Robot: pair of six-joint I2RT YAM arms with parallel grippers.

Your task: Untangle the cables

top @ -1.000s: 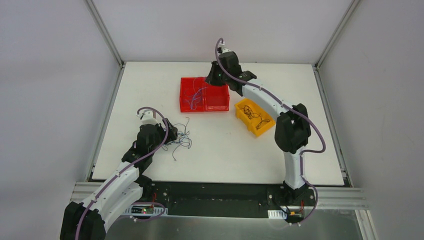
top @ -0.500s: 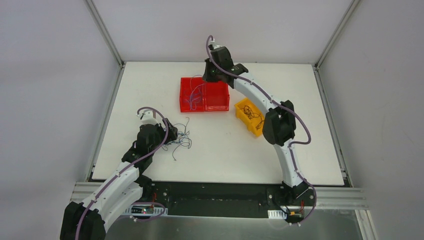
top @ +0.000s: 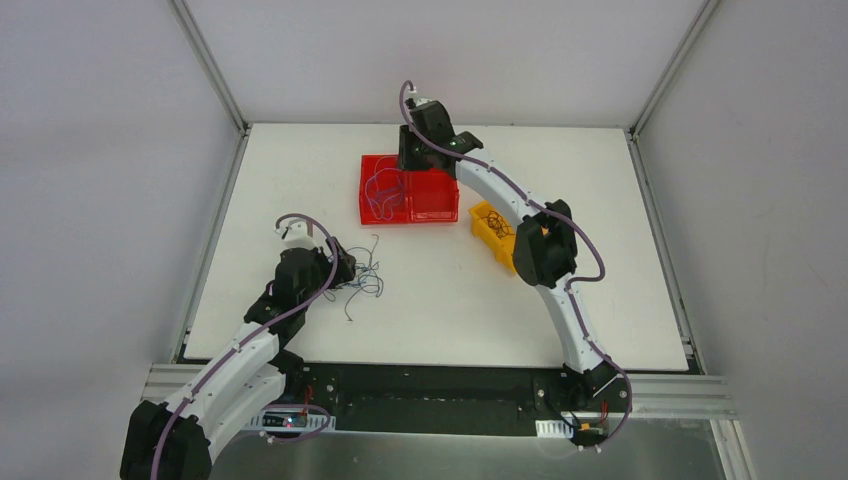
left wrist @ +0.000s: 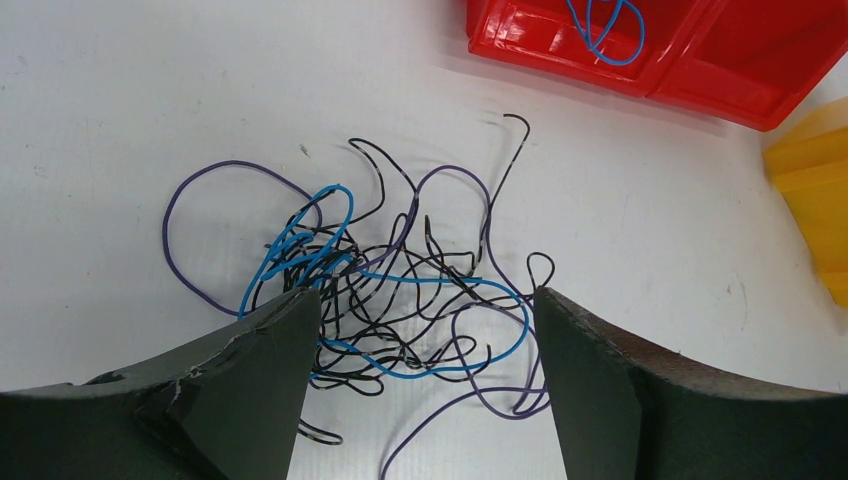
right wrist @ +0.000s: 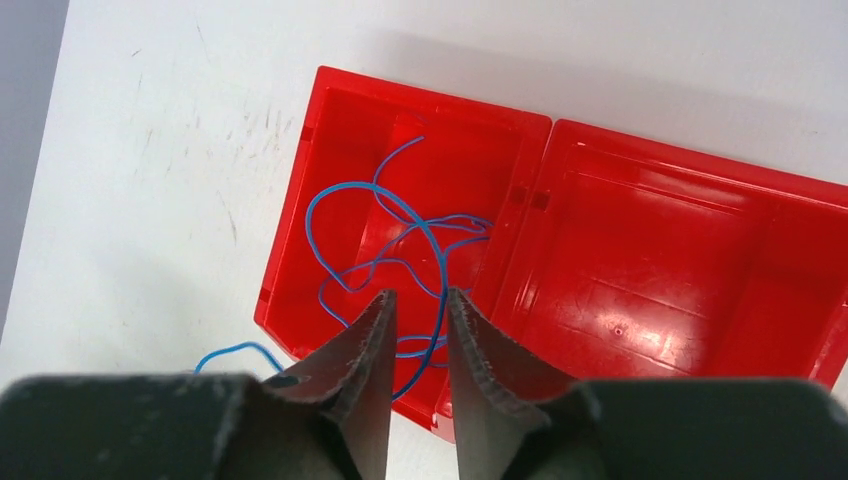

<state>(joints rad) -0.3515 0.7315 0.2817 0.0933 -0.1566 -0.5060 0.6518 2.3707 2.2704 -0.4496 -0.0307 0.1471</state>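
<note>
Top external: cables (top: 358,278) are a loose tangle on the desk (top: 450,300), toward the near-left corner. Left gripper (top: 340,268) sits right at its left side.

Left wrist: left gripper (left wrist: 425,370) jaws are wide open, one finger each side of the near part of the cables (left wrist: 400,290), nothing held. Blue, purple and black strands are knotted together, and purple loops stick out toward the left and near edges.

Two red bins (top: 366,190) stand side by side, touching, at the middle of the far edge. Right gripper (top: 405,160) hangs over the one nearer the left edge. That bin holds blue wires (top: 385,188).

Right wrist: right gripper (right wrist: 420,310) jaws are a narrow slit apart. Blue wires (right wrist: 450,222) lie curled in the bin (right wrist: 290,230) below, and one strand shows through the slit. The jaws don't pinch it. Another blue end pokes out beside the left finger, outside the bin wall.

Yellow bin (top: 482,215) is just right of the red pair, angled, partly hidden by the right arm, with dark wires (top: 497,228) inside.
</note>
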